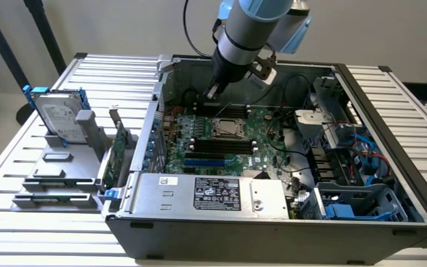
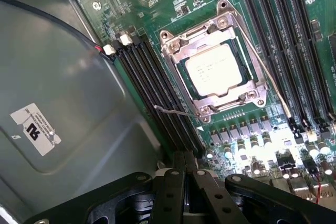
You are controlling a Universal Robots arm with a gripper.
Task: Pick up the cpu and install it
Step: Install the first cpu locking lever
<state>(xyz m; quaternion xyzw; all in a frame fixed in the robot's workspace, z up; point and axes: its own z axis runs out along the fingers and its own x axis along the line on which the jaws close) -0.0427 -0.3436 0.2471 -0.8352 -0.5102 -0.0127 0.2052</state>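
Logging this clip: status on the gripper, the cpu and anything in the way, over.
Gripper shut, empty, inside the case above the motherboard. Cpu seated in its socket, metal frame around it. Nothing lying across the cpu.

The grey-and-blue robot arm [image 1: 254, 28] is cut off by the exterior view's top edge. In the wrist view the black metal gripper [image 2: 184, 174] runs off the picture's edge, its fingertips in view. Printing on the white paper sticker [image 2: 35, 128] and the dull silver square cpu [image 2: 214, 70] is too small to read.
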